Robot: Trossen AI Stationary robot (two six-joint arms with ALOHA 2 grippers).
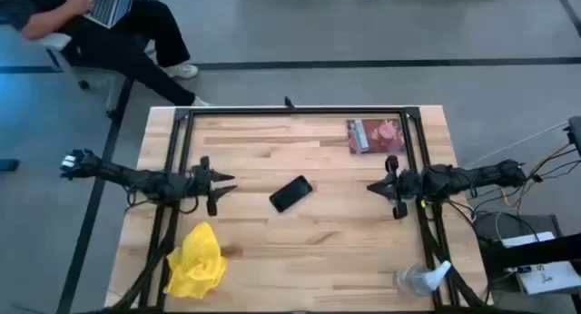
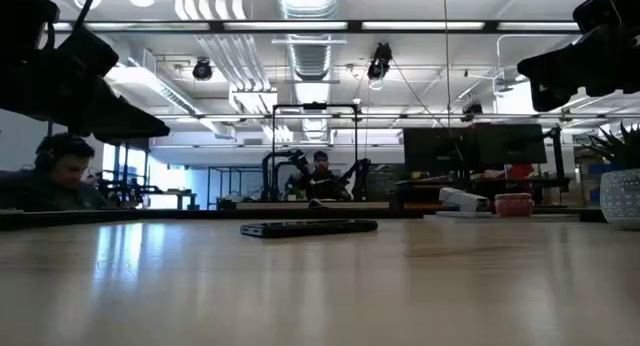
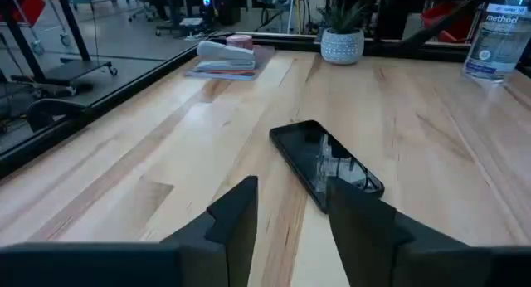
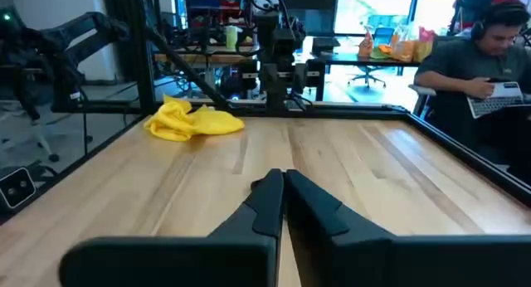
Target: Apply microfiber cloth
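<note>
One crumpled microfiber cloth (image 1: 196, 261), axis unclear

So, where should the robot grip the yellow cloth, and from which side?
Best probably from straight above, on the raised fold at the top of the microfiber cloth. It lies crumpled in a heap, so folds stand up for pinching. The left hand, open, is nearer.

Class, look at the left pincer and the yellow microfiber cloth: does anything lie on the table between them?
Nothing visible does. The microfiber cloth lies near the table's front edge, with bare wood between it and the left pincer. The phone lies off to the side, mid-table.
</note>
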